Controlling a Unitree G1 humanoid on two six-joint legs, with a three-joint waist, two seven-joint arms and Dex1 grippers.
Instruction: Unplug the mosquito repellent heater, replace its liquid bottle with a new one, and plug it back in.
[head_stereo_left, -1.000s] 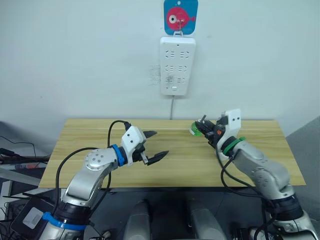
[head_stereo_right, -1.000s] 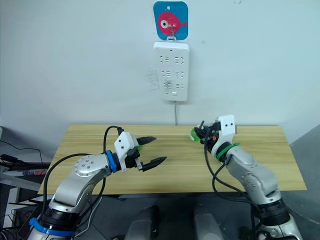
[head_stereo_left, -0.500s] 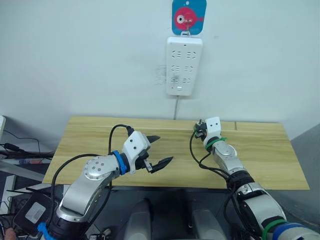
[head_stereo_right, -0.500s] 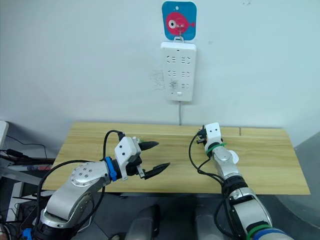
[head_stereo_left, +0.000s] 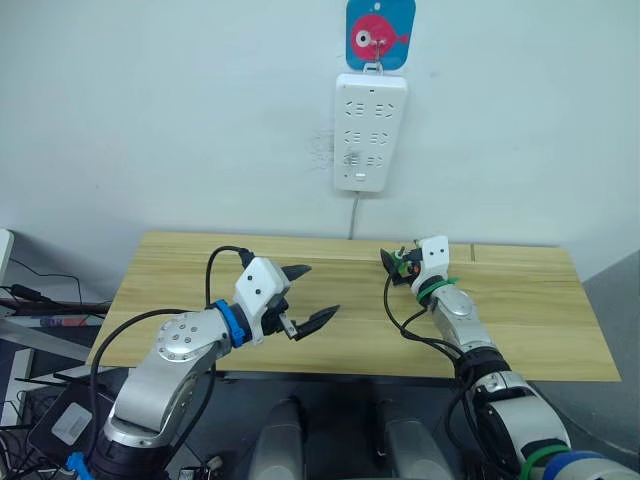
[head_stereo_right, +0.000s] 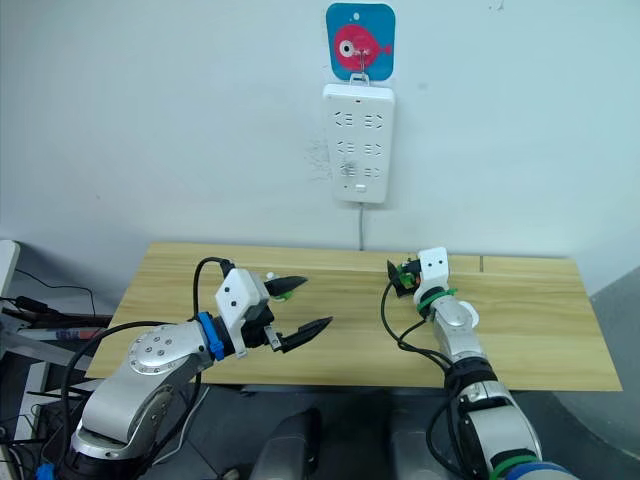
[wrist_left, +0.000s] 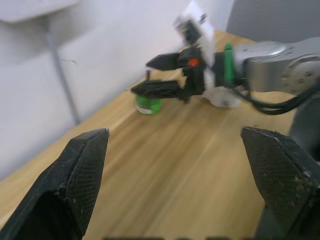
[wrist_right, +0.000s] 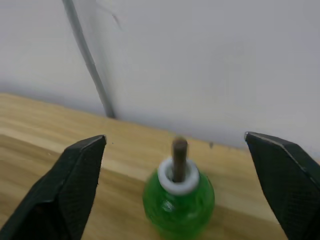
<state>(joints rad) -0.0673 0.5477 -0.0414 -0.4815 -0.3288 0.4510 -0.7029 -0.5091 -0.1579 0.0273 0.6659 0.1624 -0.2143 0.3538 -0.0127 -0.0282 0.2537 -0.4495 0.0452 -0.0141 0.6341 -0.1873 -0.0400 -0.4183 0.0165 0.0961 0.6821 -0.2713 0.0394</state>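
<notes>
Tabletop (head_stereo_left: 540, 320) of pale wood stood against the wall, with the white power strip (head_stereo_left: 370, 130) hung above it and its cord (head_stereo_left: 352, 215) dropping behind the back edge. The left gripper (head_stereo_left: 318, 292) hovered over the front middle of the table with its fingers spread wide and nothing between them. The right gripper (head_stereo_left: 392, 262) reached to the back edge, also spread, pointing at the green liquid bottle (wrist_right: 178, 202), which stood upright on the wood just beside the cord and between the fingertips, just released.

The bottle looked small, light and rigid, a smooth rounded plastic body likely to slip or tip under a crooked squeeze. Its brown wick (wrist_right: 179, 152) rose thin from the white collar (wrist_right: 178, 177) and seemed the fragile part, best left untouched. A level pinch across the green belly, below the collar, appeared the safest hold.

Against a second earlier the camera had shifted, so the strip sat elsewhere in the picture. Beyond that, the right arm had swung its elbow inward, reaching nearly straight forward instead of from the side, while its gripper stayed by the bottle. The left gripper kept its open hover
</notes>
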